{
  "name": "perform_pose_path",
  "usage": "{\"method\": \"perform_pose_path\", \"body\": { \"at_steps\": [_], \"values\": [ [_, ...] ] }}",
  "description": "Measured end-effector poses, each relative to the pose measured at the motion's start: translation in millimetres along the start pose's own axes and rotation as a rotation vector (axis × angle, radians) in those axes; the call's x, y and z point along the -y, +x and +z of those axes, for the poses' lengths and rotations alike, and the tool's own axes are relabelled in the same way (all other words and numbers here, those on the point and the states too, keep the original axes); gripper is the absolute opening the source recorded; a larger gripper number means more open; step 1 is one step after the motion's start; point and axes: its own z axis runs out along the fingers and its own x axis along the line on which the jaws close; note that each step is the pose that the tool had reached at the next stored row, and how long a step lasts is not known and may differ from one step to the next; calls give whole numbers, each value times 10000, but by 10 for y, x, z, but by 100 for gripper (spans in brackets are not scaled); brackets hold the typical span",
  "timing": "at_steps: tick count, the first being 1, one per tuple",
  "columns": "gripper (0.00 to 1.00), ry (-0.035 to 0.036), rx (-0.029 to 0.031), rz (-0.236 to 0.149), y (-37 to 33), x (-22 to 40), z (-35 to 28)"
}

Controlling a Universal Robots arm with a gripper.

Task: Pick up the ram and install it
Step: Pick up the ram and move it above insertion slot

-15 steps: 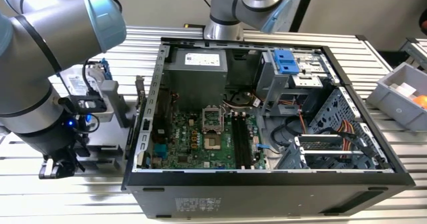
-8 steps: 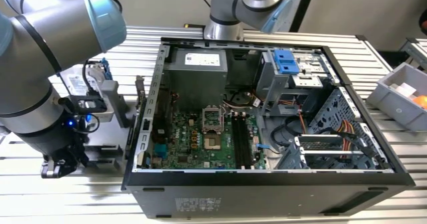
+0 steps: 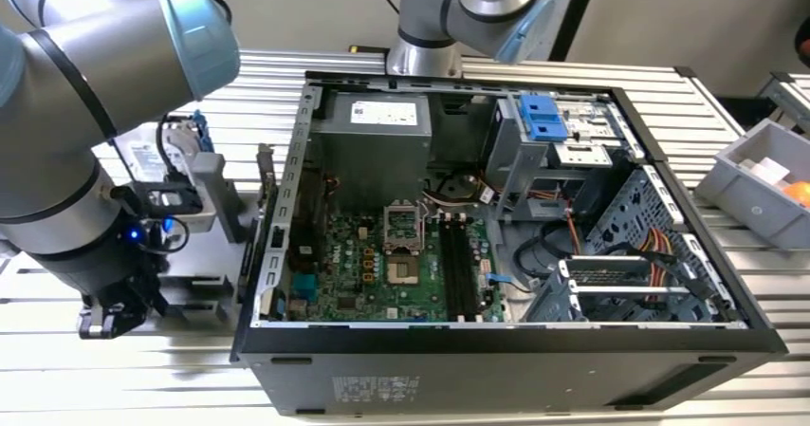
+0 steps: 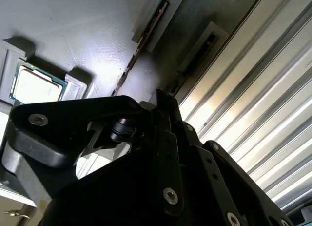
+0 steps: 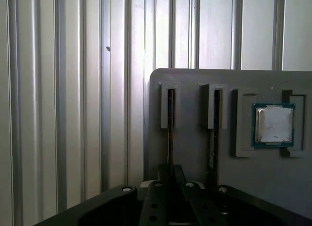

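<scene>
Gripper (image 3: 106, 318): on the arm (image 3: 76, 113), low over the holder. In the first wrist view the gripper (image 5: 171, 172) is lined up with the ram. It is closed on the stick. Ram (image 5: 170, 131): thin dark stick standing on edge in the holder's outer slot, the slot nearest the holder's rim. In the second wrist view the ram (image 4: 155, 22) runs from that slot's grey collar toward the gripper's black body. Second stick (image 5: 214, 131): on edge in the holder's next slot, parallel to the ram and apart from it. Chip (image 5: 273, 124): square, silver, green-edged, lying flat in a recess of the holder on the second stick's far side from the ram. Holder (image 5: 191, 138): grey plate lying on the ribbed metal table (image 5: 58, 109). Drive (image 3: 171, 156): silver, blue-framed, upright, near the holder. Case (image 3: 506, 350): black, open, to the exterior view's right of the holder, with the motherboard (image 3: 367, 265) and its long black slots (image 3: 460, 265) showing inside. Bin (image 3: 760, 184): grey, well apart from the holder, beyond the case.
</scene>
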Motion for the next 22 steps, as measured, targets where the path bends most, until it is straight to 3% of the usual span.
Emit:
{"method": "perform_pose_path", "body": {
  "at_steps": [18, 22],
  "values": [
    [0, 0, 2, 0, 1, 0, -3],
    [0, -2, 1, 0, -1, -1, -72]
  ]
}}
